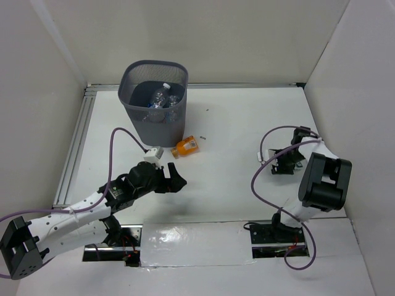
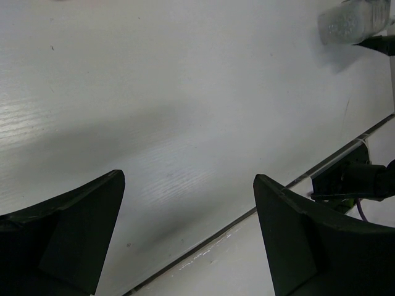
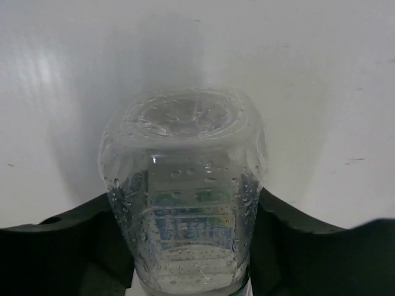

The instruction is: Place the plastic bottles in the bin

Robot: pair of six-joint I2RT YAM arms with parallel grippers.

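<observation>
The dark grey mesh bin (image 1: 137, 105) stands at the back, left of centre, and holds several clear bottles (image 1: 159, 97). A short orange bottle (image 1: 187, 146) lies on the table just right of the bin's base. My left gripper (image 1: 175, 179) is open and empty, a little in front of the orange bottle; in the left wrist view (image 2: 188, 179) only bare table lies between its fingers. My right gripper (image 1: 285, 161) at the right is shut on a clear bottle with a blue label (image 3: 185, 185), its base pointing away from the camera.
White walls close in the table on the left, back and right. An aluminium rail (image 1: 77, 145) runs along the left edge. A blurred clear object (image 2: 352, 21) shows at the top right of the left wrist view. Purple cables loop off both arms.
</observation>
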